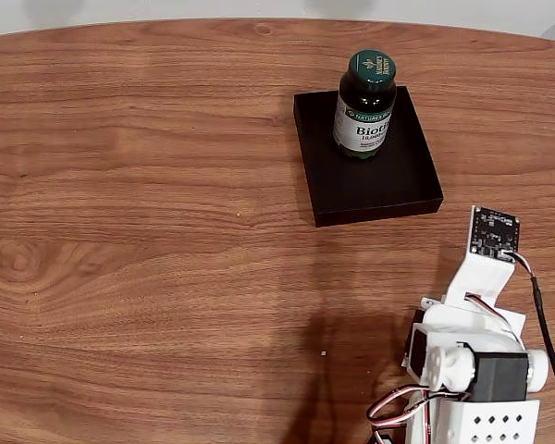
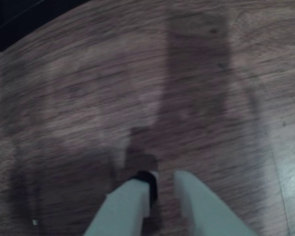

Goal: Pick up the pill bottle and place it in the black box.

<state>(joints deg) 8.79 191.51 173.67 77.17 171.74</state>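
Right now the gripper (image 2: 161,189) sits low over bare wood in the wrist view, its two pale fingers (image 2: 130,204) a small gap apart w/ nothing between them; the pic is blurred, so I'd call it slightly open and empty, probably, not more. A dark corner at the top left of that view is likely the black box (image 2: 19,17), i.e. the tray lies ahead and off to the left of the fingertips, well apart. From the fixed view, the arm (image 1: 476,361) is folded at the bottom right of the table (image 1: 148,231), and the black box (image 1: 388,185) lies up-frame and a bit left of it. The pill bottle (image 1: 363,104) already stands upright inside the box, toward its far left part, cap up, long axis vertical, "Biotin" label facing the cam. So, judging by how things lie, the placing looks done. Any further reach would have to go forward and left, approaching the bottle from the side across the box's near wall.
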